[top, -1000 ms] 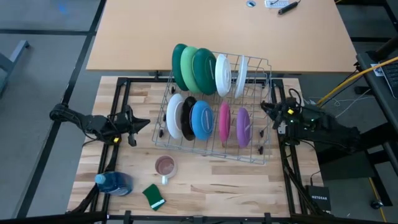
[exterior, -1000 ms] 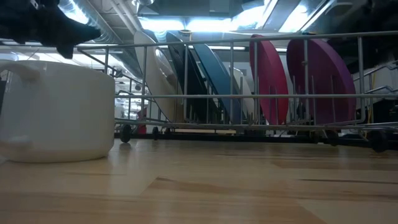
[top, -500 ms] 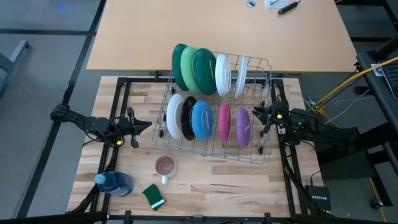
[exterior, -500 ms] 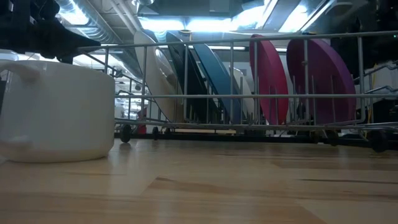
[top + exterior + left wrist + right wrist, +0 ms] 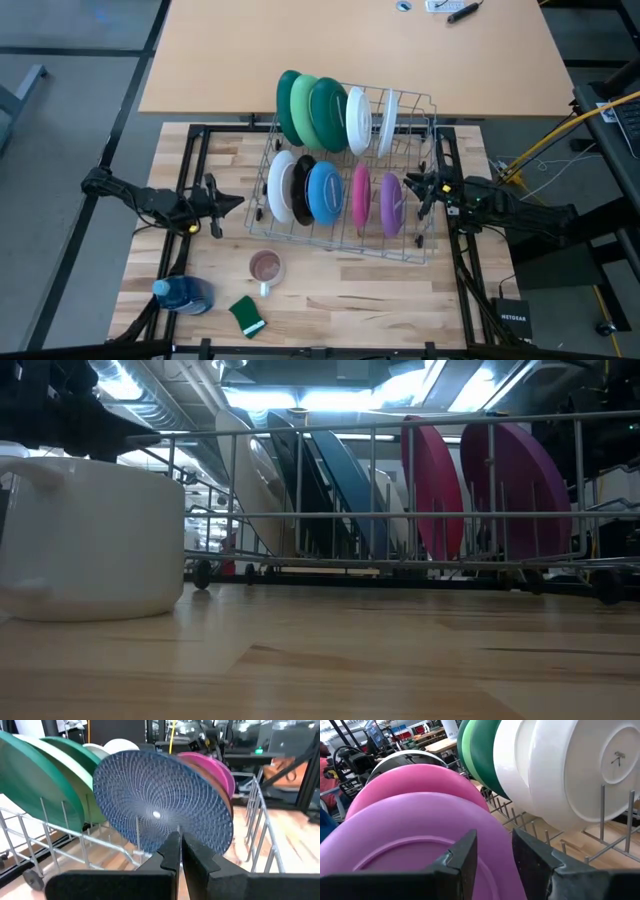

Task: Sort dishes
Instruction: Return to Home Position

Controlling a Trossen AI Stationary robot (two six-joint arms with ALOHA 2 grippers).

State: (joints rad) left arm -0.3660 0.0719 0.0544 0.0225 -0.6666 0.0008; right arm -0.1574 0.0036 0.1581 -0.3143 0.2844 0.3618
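As rack [image 5: 205,515] holds ten plates [image 5: 325,190] | left end effector [image 5: 177,840] closed, empty | right [image 5: 493,847] parted, empty

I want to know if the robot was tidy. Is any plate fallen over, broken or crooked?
Nothing stands out. All the plates stand on edge in the rack, in two neat rows, and none looks fallen or broken. The mug sits upright on the table, with nothing spilled around it.

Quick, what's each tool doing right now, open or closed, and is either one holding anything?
Left tool: closed, holding nothing.
Right tool: open, holding nothing.
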